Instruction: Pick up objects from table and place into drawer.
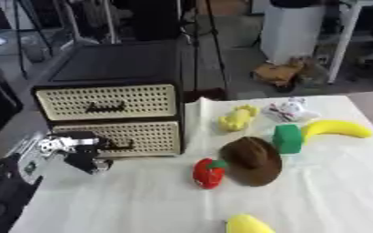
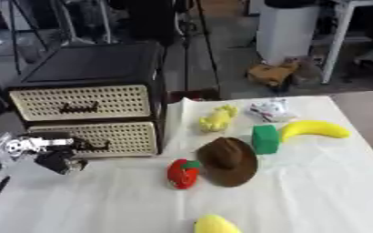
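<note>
Left hand [image 1: 82,152] at lower drawer [image 1: 138,136] handle [image 1: 119,145], fingers curled.

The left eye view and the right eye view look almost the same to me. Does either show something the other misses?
Only the left eye view shows more of the robot's dark arm at the lower left edge. The left eye view also shows more floor left of the drawer unit. Both share the left hand at the lower drawer's handle, both drawers closed, and on the white cloth the brown hat, red pepper, green block and banana.
</note>
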### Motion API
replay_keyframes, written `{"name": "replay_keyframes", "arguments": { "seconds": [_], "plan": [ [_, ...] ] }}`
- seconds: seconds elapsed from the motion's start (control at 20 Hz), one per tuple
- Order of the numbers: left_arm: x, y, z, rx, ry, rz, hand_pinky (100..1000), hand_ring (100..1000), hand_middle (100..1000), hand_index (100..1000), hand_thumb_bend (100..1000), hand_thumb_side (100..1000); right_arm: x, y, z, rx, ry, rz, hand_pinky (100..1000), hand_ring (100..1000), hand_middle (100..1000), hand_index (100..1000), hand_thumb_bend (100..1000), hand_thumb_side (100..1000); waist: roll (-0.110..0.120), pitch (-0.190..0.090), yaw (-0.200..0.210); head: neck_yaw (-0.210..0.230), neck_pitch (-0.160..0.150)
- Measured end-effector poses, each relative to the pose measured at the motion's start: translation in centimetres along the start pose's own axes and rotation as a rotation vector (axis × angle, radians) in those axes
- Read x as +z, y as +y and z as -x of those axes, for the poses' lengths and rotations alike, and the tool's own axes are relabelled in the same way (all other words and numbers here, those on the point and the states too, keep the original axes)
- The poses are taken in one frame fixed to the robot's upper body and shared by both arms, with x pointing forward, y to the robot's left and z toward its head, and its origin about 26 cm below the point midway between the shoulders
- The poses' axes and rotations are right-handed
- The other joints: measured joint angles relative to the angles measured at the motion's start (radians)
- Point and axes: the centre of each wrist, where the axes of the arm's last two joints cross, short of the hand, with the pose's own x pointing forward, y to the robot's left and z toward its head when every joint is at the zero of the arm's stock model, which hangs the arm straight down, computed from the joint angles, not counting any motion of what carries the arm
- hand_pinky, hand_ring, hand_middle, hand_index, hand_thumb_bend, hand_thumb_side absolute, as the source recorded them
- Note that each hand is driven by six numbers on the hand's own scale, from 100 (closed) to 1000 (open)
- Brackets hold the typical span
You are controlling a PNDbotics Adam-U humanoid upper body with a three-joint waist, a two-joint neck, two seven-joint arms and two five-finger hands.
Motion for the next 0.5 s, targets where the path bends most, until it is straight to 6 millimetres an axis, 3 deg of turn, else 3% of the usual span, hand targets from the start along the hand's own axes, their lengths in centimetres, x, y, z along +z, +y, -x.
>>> {"name": "replay_keyframes", "arguments": {
  "seconds": [0.5],
  "plan": [
    [0.03, -0.04, 0.13, 0.011, 0.002, 0.001, 100, 172, 168, 778, 100, 534, 0.09, 0.05, 0.02, 0.0, 0.003, 0.005, 661, 763, 681, 816, 274, 1000, 0.0, 0.0, -0.003, 0.0, -0.004]
  ]
}}
